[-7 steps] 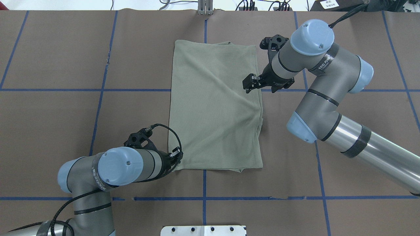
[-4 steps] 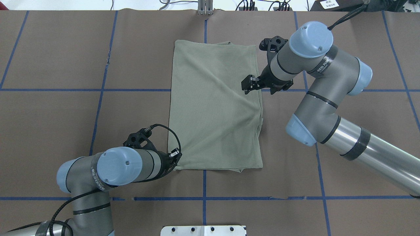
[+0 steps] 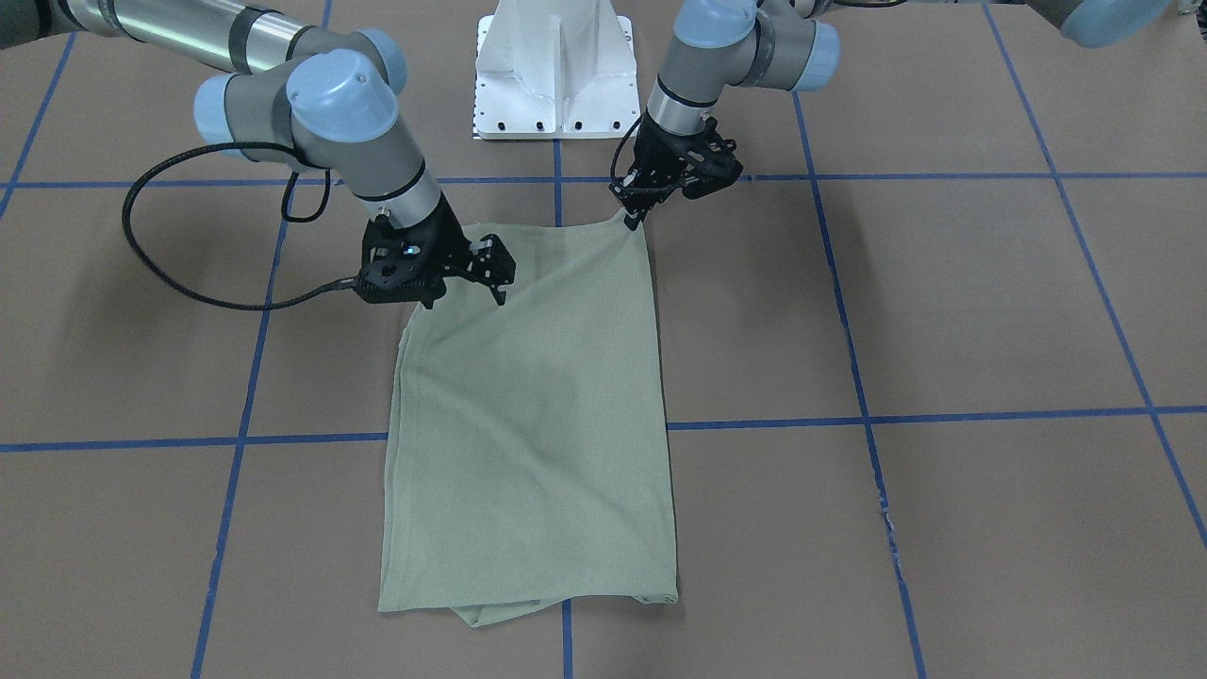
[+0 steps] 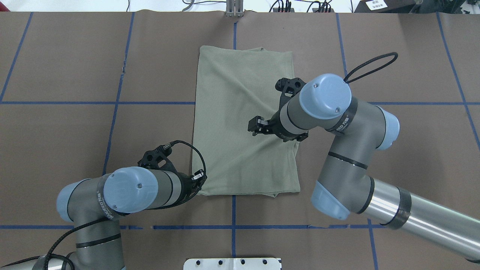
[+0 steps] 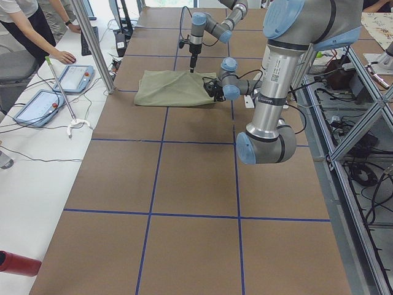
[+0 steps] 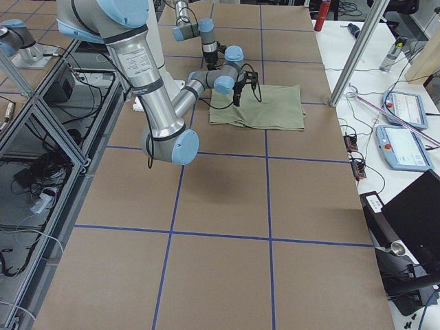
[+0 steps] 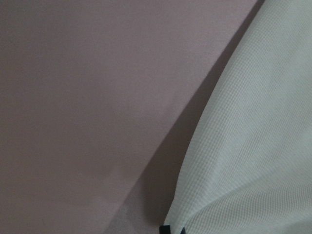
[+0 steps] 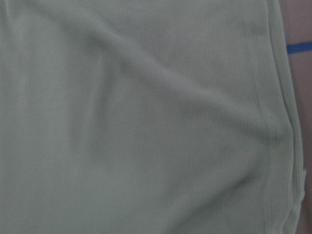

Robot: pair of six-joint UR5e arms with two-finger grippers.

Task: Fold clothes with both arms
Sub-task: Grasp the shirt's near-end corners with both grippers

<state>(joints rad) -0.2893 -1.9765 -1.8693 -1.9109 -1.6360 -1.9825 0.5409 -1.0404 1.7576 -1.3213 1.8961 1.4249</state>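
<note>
The pale sage-green shirt (image 4: 232, 93) lies folded into a long rectangle on the brown table, and also shows in the front view (image 3: 528, 424). My left gripper (image 4: 200, 178) is shut on the shirt's near-left corner and holds it raised to a small peak in the front view (image 3: 632, 217). The left wrist view shows the lifted fabric (image 7: 253, 146) with a shadow under it. My right gripper (image 4: 256, 126) hovers open over the right half of the shirt, near its edge in the front view (image 3: 492, 273). The right wrist view shows mostly wrinkled fabric (image 8: 146, 122).
The white pedestal base (image 3: 554, 75) stands at the robot's side of the table. Blue tape lines (image 4: 112, 102) grid the brown surface. A metal post (image 4: 234, 9) stands at the far edge. Tablets (image 5: 73, 77) and an operator's hand lie beyond the table in the left side view.
My right arm has swung from the shirt's far right edge toward the robot and inward over the shirt. The left gripper has stayed at the near-left corner.
</note>
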